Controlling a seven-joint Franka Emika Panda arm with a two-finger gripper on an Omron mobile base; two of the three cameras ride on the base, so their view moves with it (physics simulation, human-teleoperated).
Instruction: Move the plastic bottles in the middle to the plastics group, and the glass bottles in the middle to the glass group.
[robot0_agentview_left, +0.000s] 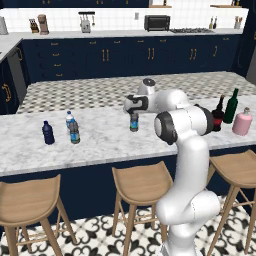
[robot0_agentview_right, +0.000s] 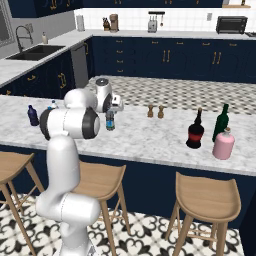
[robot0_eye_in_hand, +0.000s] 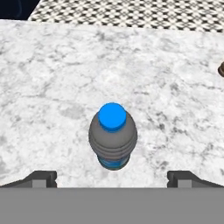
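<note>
Gripper (robot0_eye_in_hand: 112, 178) jaws wide apart over grey plastic bottle (robot0_eye_in_hand: 113, 136) (tips barely visible, btm label edge hidden).

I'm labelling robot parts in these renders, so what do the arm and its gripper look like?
The arm is made of glossy white rounded segments with dark grey to black rings at the joints, the biggest a round dark cap at the elbow. No cables or markings are visible. The gripper has a white hand and two small dark grey, blocky finger tips.
</note>
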